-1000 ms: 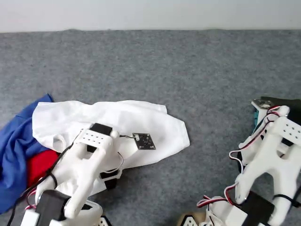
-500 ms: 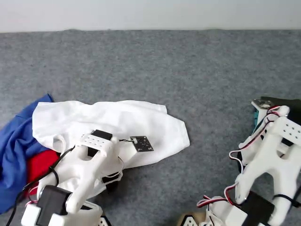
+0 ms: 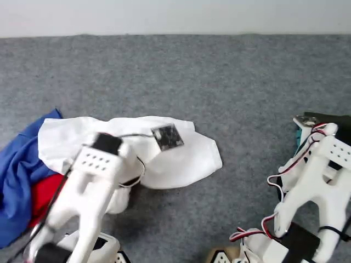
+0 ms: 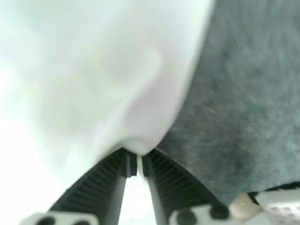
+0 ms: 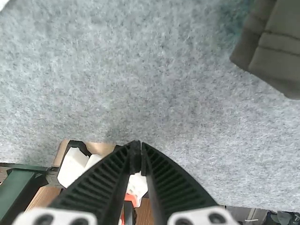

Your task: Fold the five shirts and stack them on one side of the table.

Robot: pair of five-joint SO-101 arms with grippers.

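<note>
A white shirt (image 3: 181, 159) lies crumpled left of the table's middle, over a blue shirt (image 3: 16, 164) and a red shirt (image 3: 44, 192) at the left edge. My left arm (image 3: 93, 175) stands over the white shirt's near edge. In the left wrist view my left gripper (image 4: 137, 159) is shut on a bunched fold of the white shirt (image 4: 93, 79), held just above the grey mat (image 4: 243, 93). My right arm (image 3: 312, 186) sits at the right side. Its gripper (image 5: 137, 147) is shut on nothing, over bare mat near the front edge.
A folded dark olive garment (image 5: 272, 42) lies beyond the right gripper, and shows dark at the right edge of the high view (image 3: 332, 119) with something teal (image 3: 298, 137) beside it. The table's front edge and arm base (image 5: 79, 159) lie under the right gripper.
My left arm has risen and swung toward the far side with the white shirt's near edge pinched, pulling that edge up and inward. The right arm has not moved.
</note>
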